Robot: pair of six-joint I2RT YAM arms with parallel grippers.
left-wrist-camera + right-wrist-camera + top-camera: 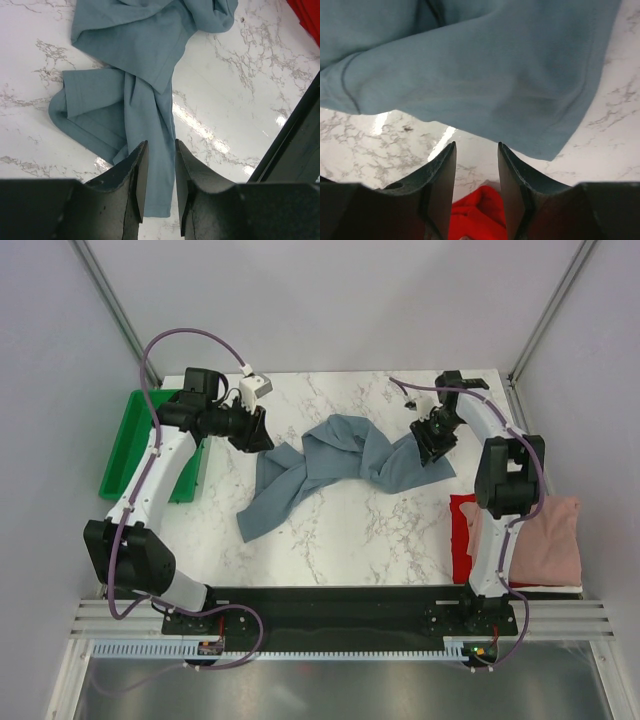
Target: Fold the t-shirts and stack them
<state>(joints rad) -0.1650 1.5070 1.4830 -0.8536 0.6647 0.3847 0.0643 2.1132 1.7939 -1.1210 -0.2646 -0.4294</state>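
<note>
Overhead, the slate blue-grey t-shirt (340,458) lies twisted and unfolded mid-surface. The dusty pink t-shirt (550,540) overlaps the bright red t-shirt (462,540) at the near right edge. The marble surface (340,530) has a green tray (125,450) at its left, with plain grey walls around.

Left wrist view: the left pincer (160,150) is slightly parted and empty over a hem.

Right wrist view: the right pincer (476,150) is open and empty, just short of the cloth.

Likely next: grip opposite corners and spread the shirt flat.
</note>
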